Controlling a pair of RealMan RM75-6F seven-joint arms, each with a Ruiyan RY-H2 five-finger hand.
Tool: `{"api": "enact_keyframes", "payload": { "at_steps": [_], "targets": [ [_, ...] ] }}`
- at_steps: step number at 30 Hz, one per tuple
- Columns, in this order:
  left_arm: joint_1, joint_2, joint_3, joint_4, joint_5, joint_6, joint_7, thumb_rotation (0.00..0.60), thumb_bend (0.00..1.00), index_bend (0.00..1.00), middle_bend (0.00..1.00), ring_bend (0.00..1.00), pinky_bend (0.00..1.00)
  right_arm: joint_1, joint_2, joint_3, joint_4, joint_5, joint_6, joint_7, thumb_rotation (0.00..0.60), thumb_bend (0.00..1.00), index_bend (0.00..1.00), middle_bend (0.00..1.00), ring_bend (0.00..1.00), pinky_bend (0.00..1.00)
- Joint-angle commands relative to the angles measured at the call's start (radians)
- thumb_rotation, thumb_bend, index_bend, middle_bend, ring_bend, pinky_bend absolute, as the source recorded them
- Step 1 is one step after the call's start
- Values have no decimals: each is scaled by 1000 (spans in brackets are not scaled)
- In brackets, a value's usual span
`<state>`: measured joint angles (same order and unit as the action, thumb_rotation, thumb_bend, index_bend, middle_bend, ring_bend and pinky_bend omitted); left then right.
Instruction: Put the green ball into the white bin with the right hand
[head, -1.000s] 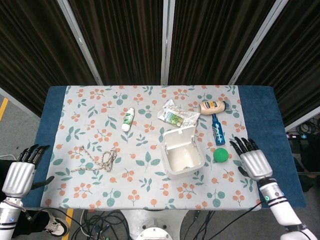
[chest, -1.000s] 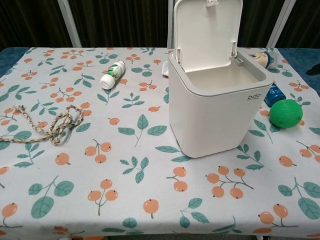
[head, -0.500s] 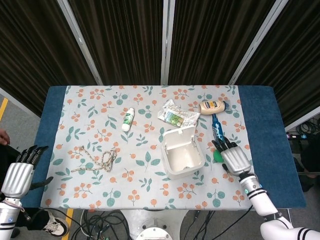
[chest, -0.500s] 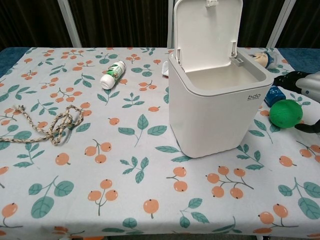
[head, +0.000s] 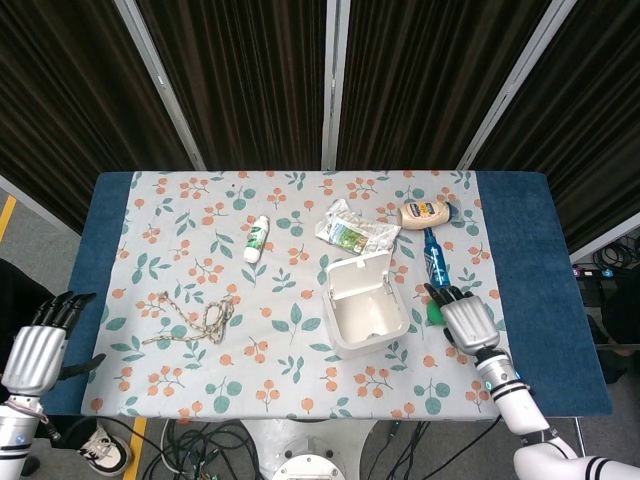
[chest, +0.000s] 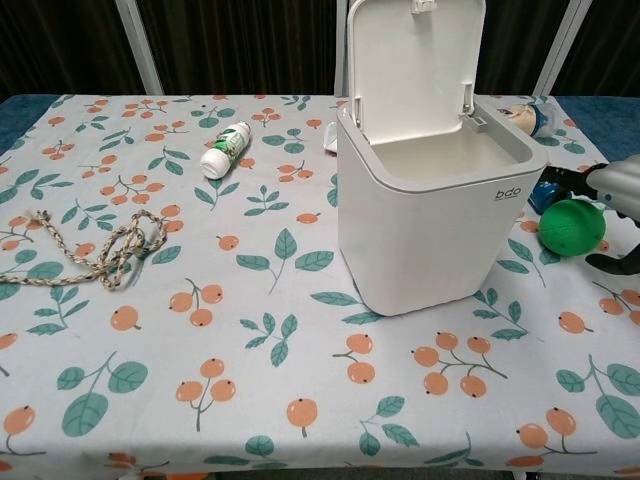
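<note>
The green ball (head: 433, 313) (chest: 572, 227) lies on the flowered tablecloth just right of the white bin (head: 365, 305) (chest: 435, 210), whose lid stands open. My right hand (head: 466, 323) (chest: 614, 190) is at the ball's right side. Its fingers (chest: 566, 182) reach over the top of the ball and the thumb (chest: 610, 262) sits low beside it, not closed around it. In the head view the hand hides most of the ball. My left hand (head: 36, 350) hangs open off the table's near left corner, holding nothing.
A blue bottle (head: 436, 262) lies just behind the ball, with a mayonnaise bottle (head: 424, 212) and a crumpled packet (head: 352, 230) further back. A small white bottle (head: 256, 240) and a rope (head: 195, 322) lie on the left half.
My right hand has moved left from the table's right edge to the green ball and now has its fingers over it. The ball, the bin and the left hand have stayed put.
</note>
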<state>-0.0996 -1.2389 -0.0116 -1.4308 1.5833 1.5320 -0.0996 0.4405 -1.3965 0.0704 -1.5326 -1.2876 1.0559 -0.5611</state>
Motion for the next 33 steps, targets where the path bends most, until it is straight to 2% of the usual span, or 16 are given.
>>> {"api": "enact_keyframes", "payload": {
  "at_steps": [1,10,16,20,26,33],
  "targets": [
    [-1,0,0,-1,-2,-4,2,600,27,155,170,99,172,1,-1,-5,3,-4,2,4,600,274,167,278,263,486],
    [2,-2,4,2,-5,-7,1,600,27,155,170,99,172,9,-5,-19,9,7,-3,-10,600,286,291,311,284,505],
    [4,0,3,3,-5,-2,-4,600,27,155,170,99,172,2,-12,-23,14,-17,31,11,600,328,475,439,412,588],
    [4,1,3,2,-6,-3,-5,600,27,155,170,99,172,-4,6,-25,3,-48,58,43,600,346,542,485,453,628],
    [5,5,0,-2,-4,3,-3,600,27,155,170,99,171,-28,80,-18,-71,-120,142,112,600,347,557,494,462,638],
    [5,8,-2,-9,-5,4,3,600,27,155,170,100,172,-58,227,9,-246,-282,305,162,600,347,566,501,468,647]
  ]
}}
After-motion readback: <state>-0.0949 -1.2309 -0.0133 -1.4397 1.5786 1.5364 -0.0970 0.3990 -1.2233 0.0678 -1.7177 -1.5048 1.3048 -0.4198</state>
